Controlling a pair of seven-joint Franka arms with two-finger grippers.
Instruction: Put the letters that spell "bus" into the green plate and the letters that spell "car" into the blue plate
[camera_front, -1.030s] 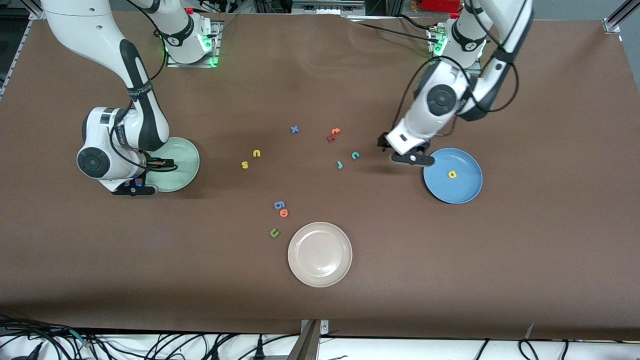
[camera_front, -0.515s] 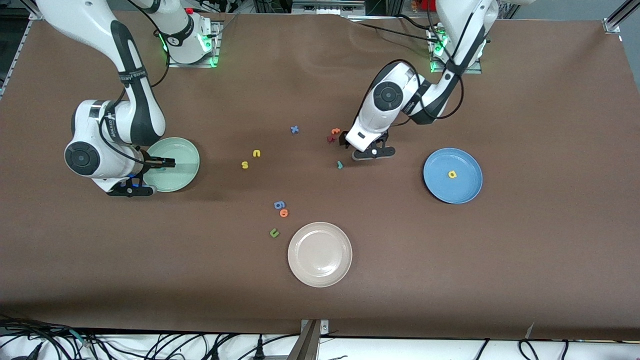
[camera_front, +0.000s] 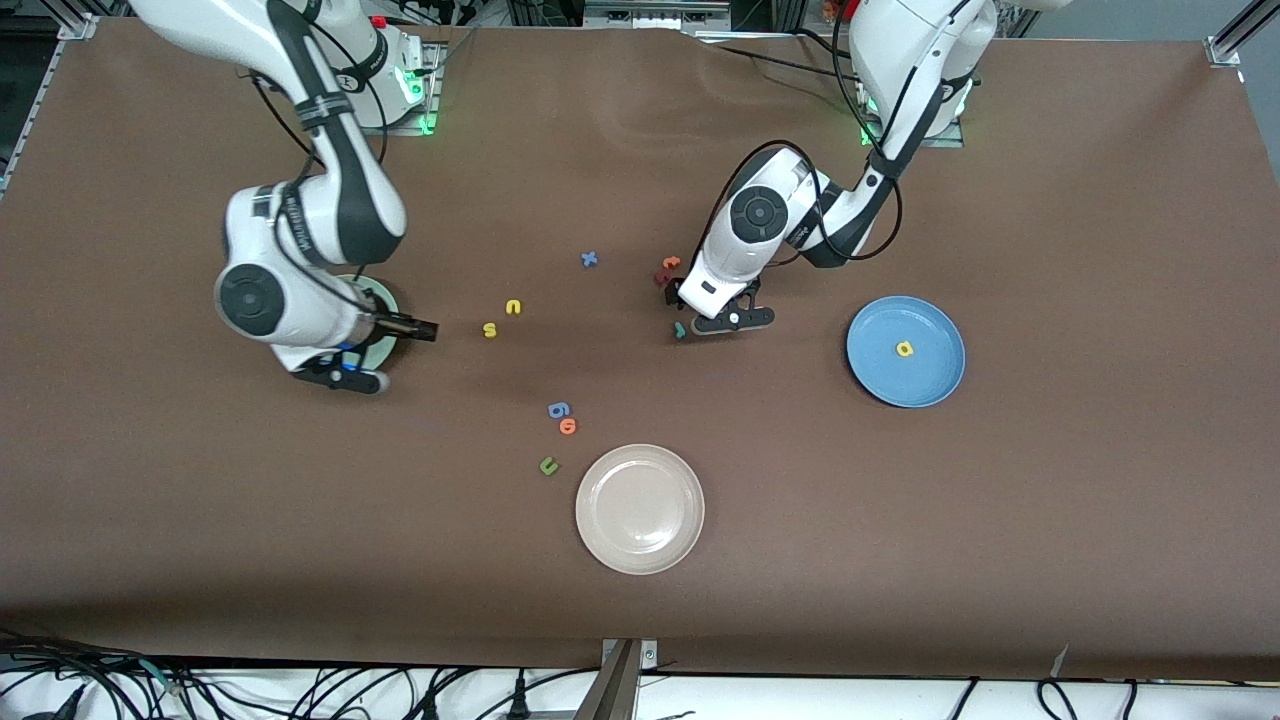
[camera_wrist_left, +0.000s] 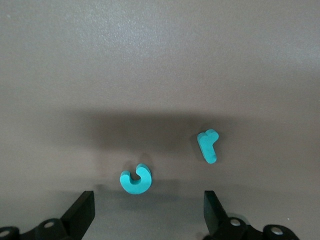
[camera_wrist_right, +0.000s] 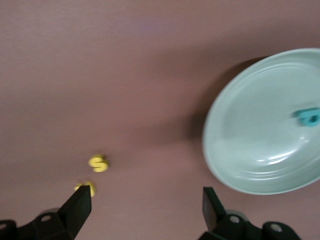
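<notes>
The left gripper (camera_front: 700, 312), jaws apart, has moved from the blue plate (camera_front: 935, 385) (yellow a (camera_front: 904, 348) inside) to over the teal c (camera_wrist_left: 136, 179) and teal r (camera_wrist_left: 207, 145); the right gripper (camera_front: 395, 345), jaws apart, leaves the green plate (camera_wrist_right: 240, 150), heading for the yellow s (camera_front: 489, 329).

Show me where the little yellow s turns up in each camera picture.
Front view: yellow s on the table, just nearer the camera than the yellow u.
Left wrist view: not in it.
Right wrist view: yellow s on the table, apart from the plate.
Shared landmark: the green plate.
</notes>
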